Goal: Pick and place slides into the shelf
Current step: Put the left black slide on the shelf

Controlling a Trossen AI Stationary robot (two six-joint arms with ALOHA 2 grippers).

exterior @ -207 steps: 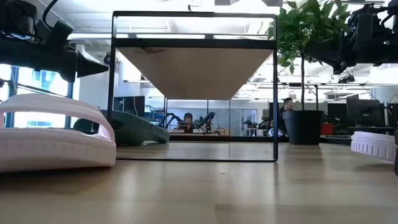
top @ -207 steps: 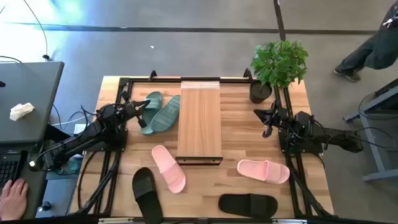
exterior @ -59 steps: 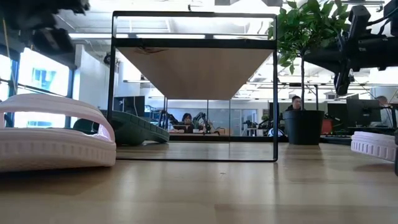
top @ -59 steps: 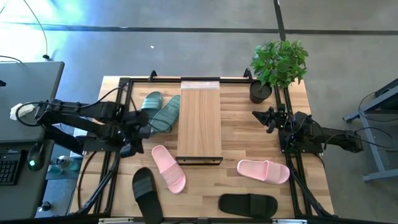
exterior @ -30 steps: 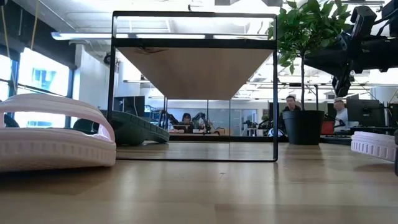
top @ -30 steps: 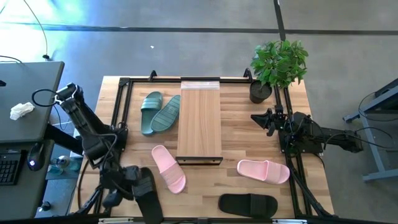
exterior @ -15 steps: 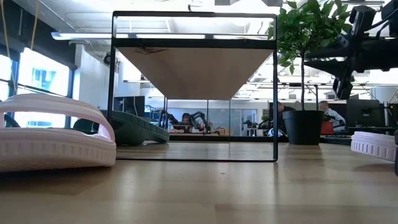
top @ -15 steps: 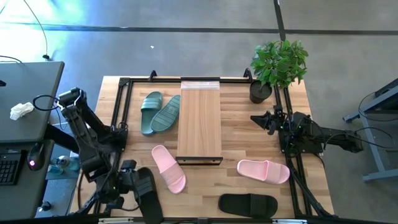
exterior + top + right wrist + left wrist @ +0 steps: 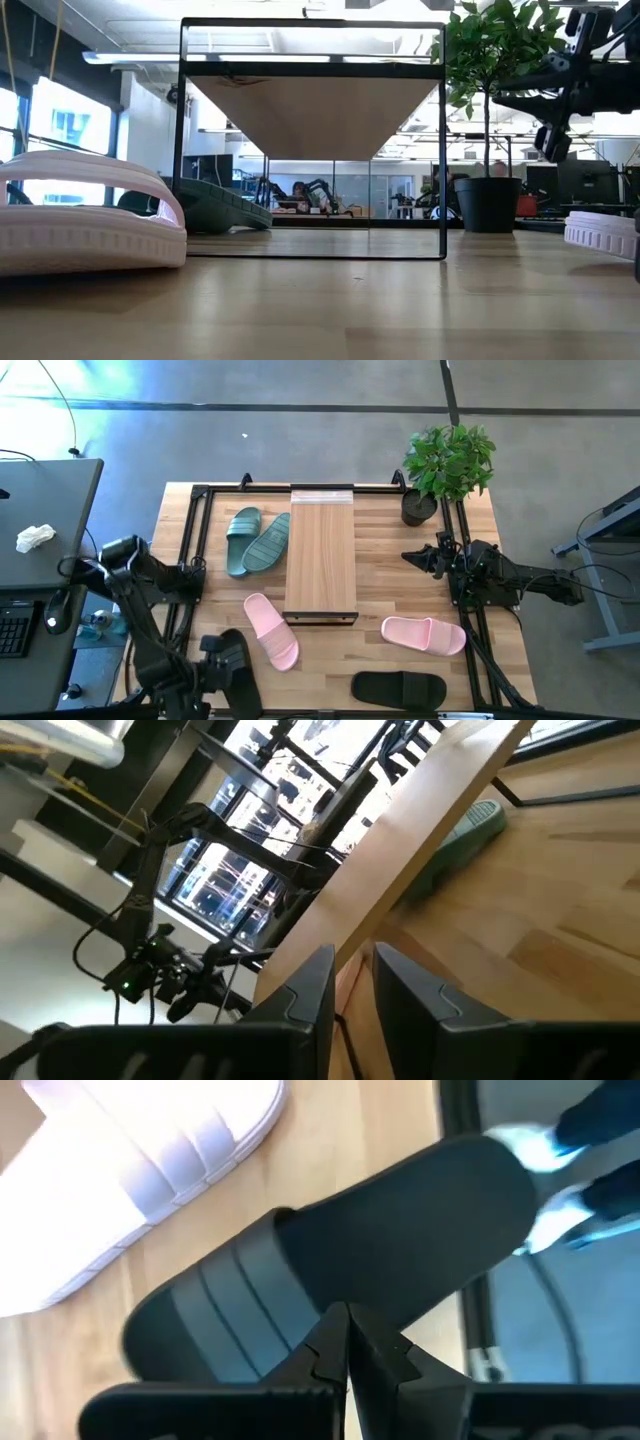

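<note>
Left gripper [image 9: 347, 1342] pinched together over ribbed-strap black rubber slide [image 9: 330, 1280].

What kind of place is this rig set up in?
Most likely an open robotics lab or office: grey concrete floor, a desk with a black laptop beside the wooden table, and more workstations beyond glass partitions.

Looks like a robot lab inside a big office. A wood table [image 9: 390, 590] w/ two robot arms sits on a grey floor [image 9: 300, 450]. At 9 o'clock there's a desk [image 9: 50, 520] w/ a keyboard [image 9: 12, 632]. Far back: big windows [image 9: 70, 130], screens and other workbenches.
</note>
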